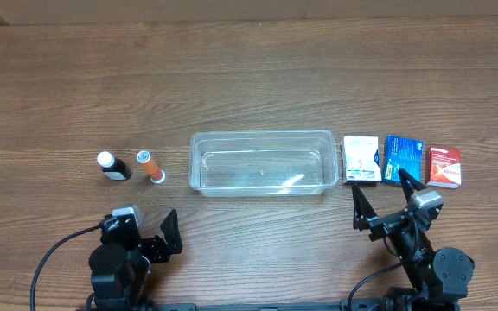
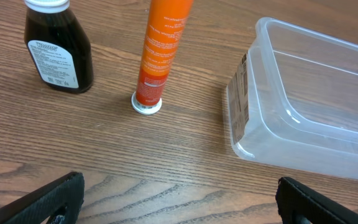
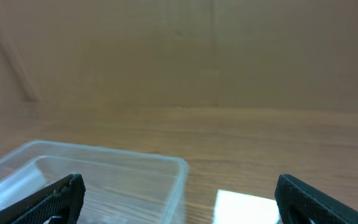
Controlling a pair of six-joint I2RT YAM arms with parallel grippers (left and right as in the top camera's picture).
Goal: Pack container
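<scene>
Three cartons, white (image 1: pixel 361 160), blue (image 1: pixel 403 159) and red (image 1: pixel 443 167), bear print too small to read, as do the dark bottle (image 2: pixel 58 53) and orange tube (image 2: pixel 160 53). The left gripper (image 1: pixel 145 227) and right gripper (image 1: pixel 384 195) hover near the table's front edge, fingers spread wide, holding nothing. The clear container (image 1: pixel 261 134) lies between tube and white carton.

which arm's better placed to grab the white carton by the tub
Right. The right hand hovers open just in front of the white carton, which sits at the container's right end. The left hand is across the table, near the dark bottle and orange tube.
</scene>
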